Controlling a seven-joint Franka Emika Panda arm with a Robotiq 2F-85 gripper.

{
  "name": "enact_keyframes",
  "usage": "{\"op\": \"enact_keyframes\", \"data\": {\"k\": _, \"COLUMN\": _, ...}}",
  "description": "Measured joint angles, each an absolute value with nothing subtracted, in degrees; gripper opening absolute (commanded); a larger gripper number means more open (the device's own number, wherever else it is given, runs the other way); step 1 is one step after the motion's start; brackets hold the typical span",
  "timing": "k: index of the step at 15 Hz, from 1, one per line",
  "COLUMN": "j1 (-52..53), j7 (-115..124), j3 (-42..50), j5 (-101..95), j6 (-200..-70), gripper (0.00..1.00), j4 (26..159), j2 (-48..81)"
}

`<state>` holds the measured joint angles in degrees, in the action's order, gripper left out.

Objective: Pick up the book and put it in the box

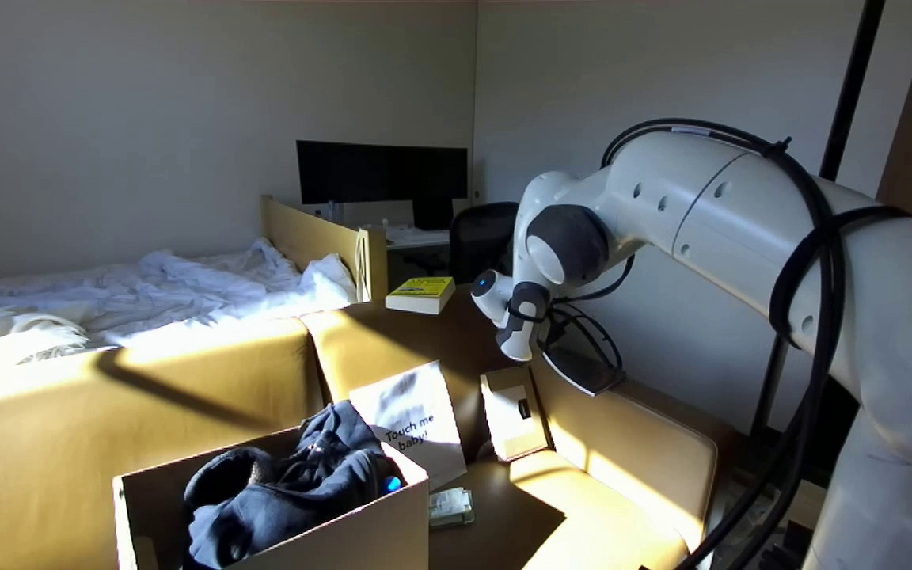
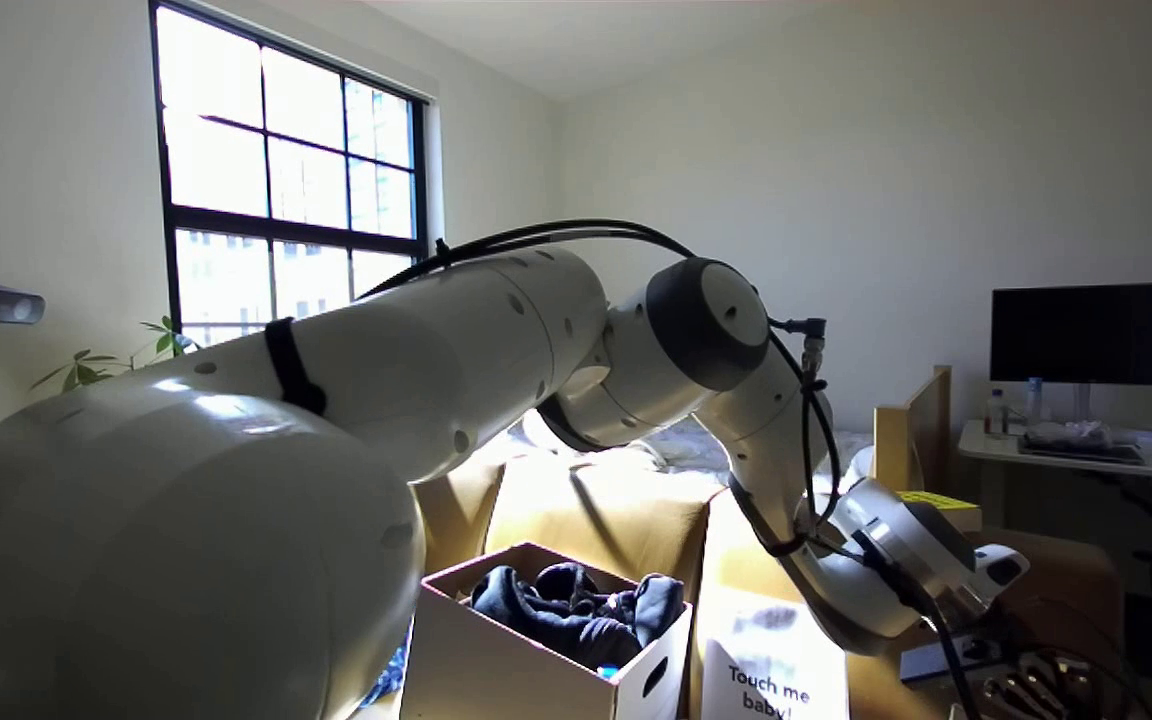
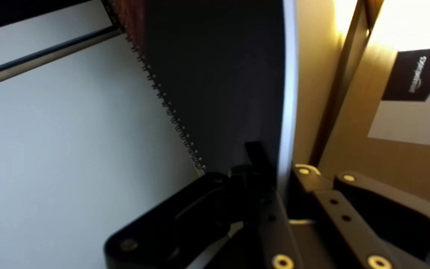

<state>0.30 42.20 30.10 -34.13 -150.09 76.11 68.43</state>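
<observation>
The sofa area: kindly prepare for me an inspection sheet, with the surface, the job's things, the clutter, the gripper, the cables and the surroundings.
Surface: sofa, part sunlit, part shaded.
Job's things: spiral notebook, curved; cardboard box, dark clothes inside.
Clutter: yellow book, white sign reading "Touch me baby!", small white box, small packet.
Gripper: closed on the notebook's pale edge.
Cables: black cables along the arm, looping near the gripper.
Surroundings: white bedding, monitor, window.

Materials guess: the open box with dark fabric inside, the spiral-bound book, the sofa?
Open box: probably cardboard, matte; thin crisp walls, handle cutout.
Spiral-bound book: dark, matte-looking cover, card or plastic unclear; pale edge suggests paper pages.
Sofa: leather or imitation, smooth with seemingly slight sheen in the sun; no weave visible.
</observation>
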Motion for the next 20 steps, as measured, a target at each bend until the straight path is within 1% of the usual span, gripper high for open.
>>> {"op": "enact_keyframes", "data": {"k": 3, "j1": 4.0, "j7": 50.8, "j3": 33.4, "j5": -37.4, "j6": -163.7, "gripper": 0.03, "j4": 84.2, "j2": 64.8}}
{"op": "enact_keyframes", "data": {"k": 5, "j1": 7.9, "j7": 58.7, "j3": 37.6, "j5": -41.3, "j6": -173.4, "gripper": 0.03, "j4": 89.9, "j2": 62.8}}
{"op": "enact_keyframes", "data": {"k": 9, "j1": 21.2, "j7": 72.1, "j3": 53.3, "j5": -44.2, "j6": -192.1, "gripper": 0.03, "j4": 101.2, "j2": 62.5}}
{"op": "enact_keyframes", "data": {"k": 11, "j1": 28.9, "j7": 74.2, "j3": 61.6, "j5": -40.1, "j6": -200.5, "gripper": 0.03, "j4": 107.3, "j2": 64.0}}
{"op": "enact_keyframes", "data": {"k": 12, "j1": 32.3, "j7": 74.1, "j3": 63.8, "j5": -36.9, "j6": -200.7, "gripper": 0.03, "j4": 109.7, "j2": 64.0}}
{"op": "enact_keyframes", "data": {"k": 16, "j1": 44.4, "j7": 73.5, "j3": 67.1, "j5": -27.9, "j6": -198.4, "gripper": 0.03, "j4": 115.5, "j2": 61.9}}
{"op": "enact_keyframes", "data": {"k": 20, "j1": 56.4, "j7": 59.6, "j3": 67.5, "j5": -10.4, "j6": -198.0, "gripper": 0.03, "j4": 122.8, "j2": 58.6}}
